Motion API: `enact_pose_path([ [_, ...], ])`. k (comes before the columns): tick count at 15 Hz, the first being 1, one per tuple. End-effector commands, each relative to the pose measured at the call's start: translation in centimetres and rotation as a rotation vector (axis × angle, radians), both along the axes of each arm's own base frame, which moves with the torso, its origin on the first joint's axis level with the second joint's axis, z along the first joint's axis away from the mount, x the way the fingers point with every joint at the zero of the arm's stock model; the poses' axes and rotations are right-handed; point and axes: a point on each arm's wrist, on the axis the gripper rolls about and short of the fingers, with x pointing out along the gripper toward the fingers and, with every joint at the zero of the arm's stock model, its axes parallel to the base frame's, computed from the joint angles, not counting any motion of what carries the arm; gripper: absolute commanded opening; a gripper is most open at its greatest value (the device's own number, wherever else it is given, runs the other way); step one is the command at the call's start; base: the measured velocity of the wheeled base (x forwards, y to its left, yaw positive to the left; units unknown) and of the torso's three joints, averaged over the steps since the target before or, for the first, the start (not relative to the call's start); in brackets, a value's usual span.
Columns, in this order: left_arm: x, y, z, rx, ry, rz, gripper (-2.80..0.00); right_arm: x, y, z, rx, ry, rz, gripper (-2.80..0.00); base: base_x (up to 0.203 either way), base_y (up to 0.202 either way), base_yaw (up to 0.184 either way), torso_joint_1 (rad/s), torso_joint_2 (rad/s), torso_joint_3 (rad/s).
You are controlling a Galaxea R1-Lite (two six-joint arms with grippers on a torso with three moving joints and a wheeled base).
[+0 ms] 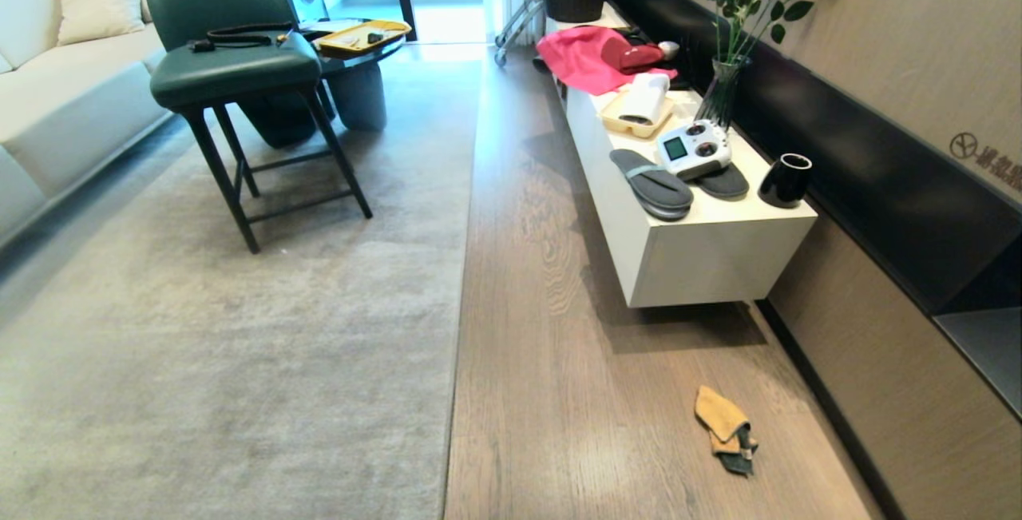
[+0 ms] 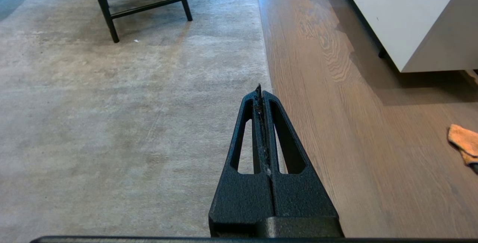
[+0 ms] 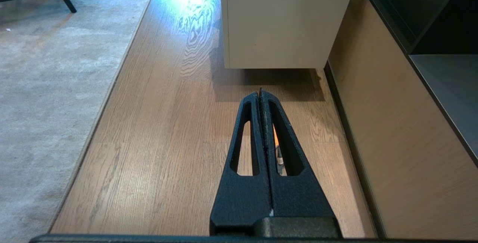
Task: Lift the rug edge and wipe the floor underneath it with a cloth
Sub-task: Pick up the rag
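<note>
Living room: floor (image 1: 575, 392) bare right of the flat rug edge (image 1: 461, 296); cloth (image 1: 725, 428) near right. Left gripper (image 2: 260, 92) and right gripper (image 3: 260, 94) fingers closed, empty. Risk: thin border escaping a pinch.

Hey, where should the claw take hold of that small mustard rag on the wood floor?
Grip the small mustard-tan rag at its raised, bunched middle, coming straight down from above. It lies crumpled flat on the brown wood-plank floor, so its folds probably offer the easiest pinch; the edges lie thin against the boards.
</note>
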Motion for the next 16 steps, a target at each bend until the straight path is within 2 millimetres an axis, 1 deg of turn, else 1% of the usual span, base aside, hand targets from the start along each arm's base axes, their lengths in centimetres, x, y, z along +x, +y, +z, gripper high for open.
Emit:
enact_pose_path([
  [1, 0.00, 0.00, 0.00, -0.002, 0.000, 0.000, -2.80, 0.01, 0.00, 0.00, 0.000, 0.001, 0.001, -2.80, 0.000, 0.000, 0.000, 0.000, 0.00, 0.000],
  [5, 0.00, 0.00, 0.00, -0.002, 0.000, 0.000, -2.80, 0.01, 0.00, 0.00, 0.000, 0.001, 0.001, -2.80, 0.000, 0.000, 0.000, 0.002, 0.00, -0.101],
  [16, 0.00, 0.00, -0.02, -0.002, 0.001, 0.000, -2.80, 0.01, 0.00, 0.00, 0.000, 0.001, 0.002, -2.80, 0.000, 0.000, 0.000, 0.002, 0.00, -0.198],
])
